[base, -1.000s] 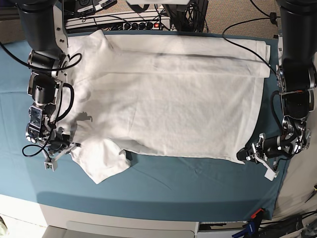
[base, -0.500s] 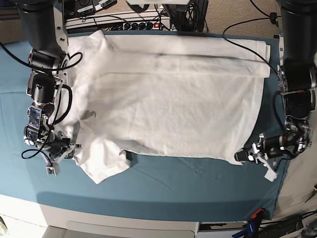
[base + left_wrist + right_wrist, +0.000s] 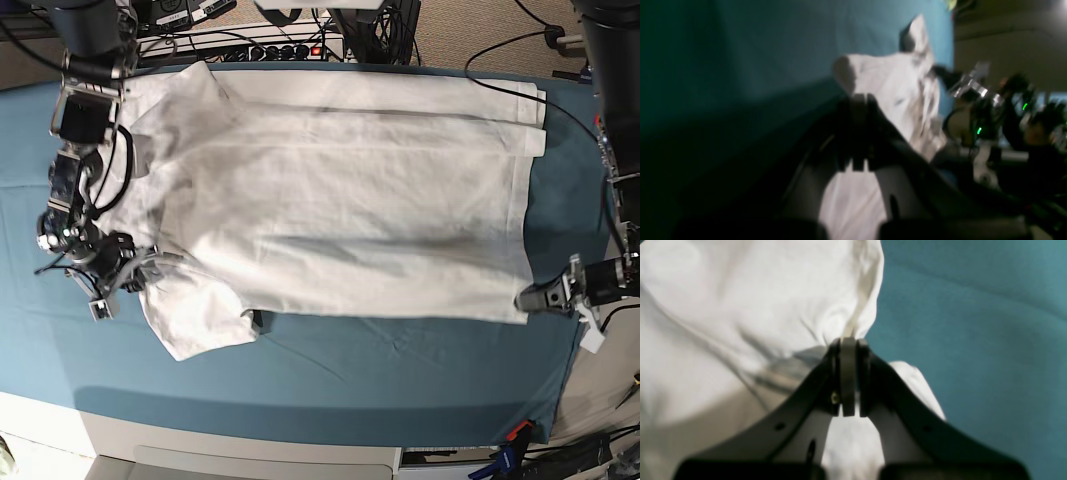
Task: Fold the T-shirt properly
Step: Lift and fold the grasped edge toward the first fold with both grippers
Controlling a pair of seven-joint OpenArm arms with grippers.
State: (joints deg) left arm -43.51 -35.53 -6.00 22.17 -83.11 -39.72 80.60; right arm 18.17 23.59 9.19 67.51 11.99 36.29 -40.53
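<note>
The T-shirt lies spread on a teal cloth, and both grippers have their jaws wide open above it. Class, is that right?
Not quite. The T-shirt does lie spread on the teal cloth, but neither gripper is open. The right wrist view shows the right gripper shut on the fabric, and the left wrist view shows the left gripper shut at the shirt's edge.

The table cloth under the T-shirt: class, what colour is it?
Teal, plain table cloth; clearest in the base view.

Right gripper (image 3: 849,340) jaws pinched on bunched white T-shirt (image 3: 740,323) edge, teal table cloth (image 3: 973,340) apparently beneath
</note>
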